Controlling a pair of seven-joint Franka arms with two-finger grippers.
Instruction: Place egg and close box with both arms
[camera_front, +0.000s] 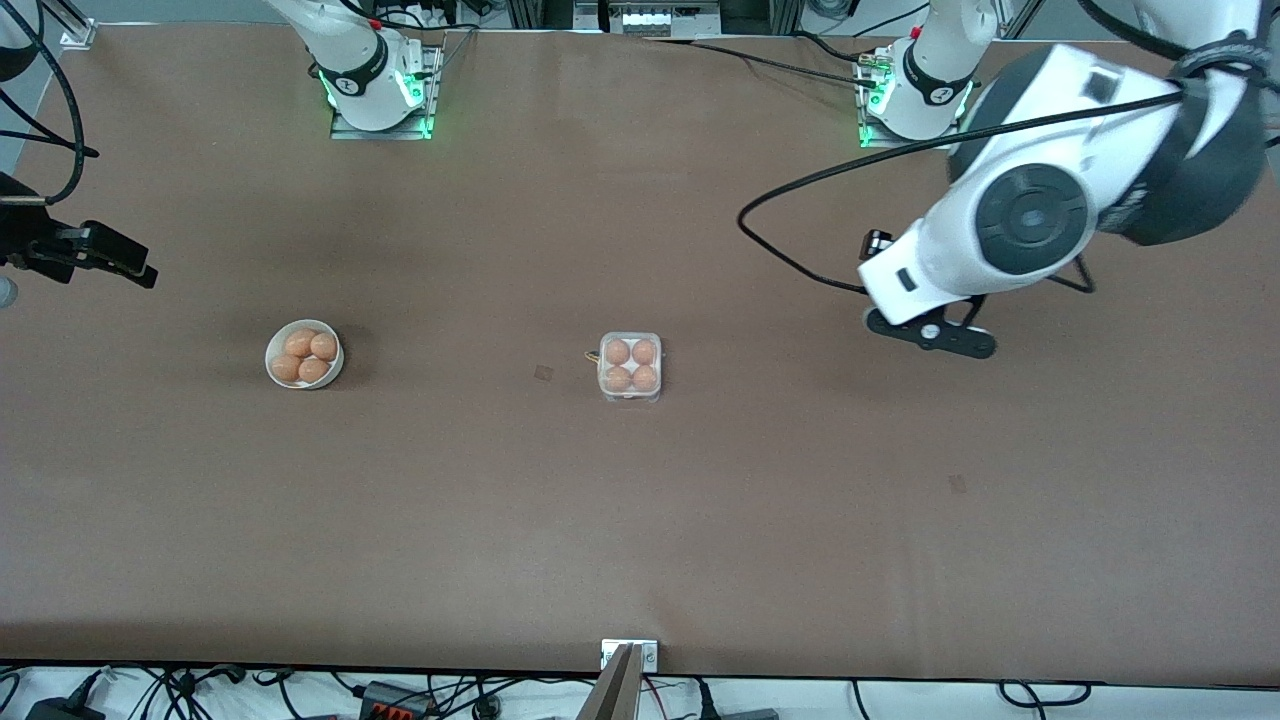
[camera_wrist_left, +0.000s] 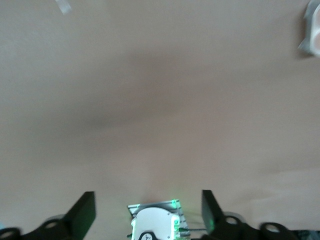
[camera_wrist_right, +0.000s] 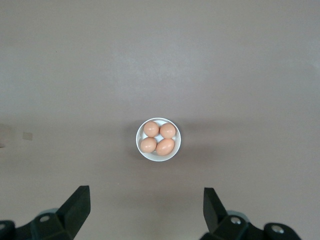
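The box (camera_front: 630, 367) sits mid-table, its clear lid lying down over several tan-orange eggs (camera_front: 618, 352). One corner of the box (camera_wrist_left: 312, 30) shows at the edge of the left wrist view. My left gripper (camera_front: 930, 335) hangs over bare table toward the left arm's end, well apart from the box. Its fingers (camera_wrist_left: 85, 212) are spread wide and it (camera_wrist_left: 147, 210) is open with nothing between them. My right gripper (camera_front: 100, 255) is at the right arm's end of the table. It (camera_wrist_right: 145, 202) is open and empty, looking down on the bowl.
A round white bowl (camera_front: 304, 354) with several more eggs (camera_wrist_right: 158, 138) stands toward the right arm's end, level with the box. The left arm's base (camera_wrist_left: 155, 225) shows between the left fingers. Black cables (camera_front: 800, 190) trail near the left arm.
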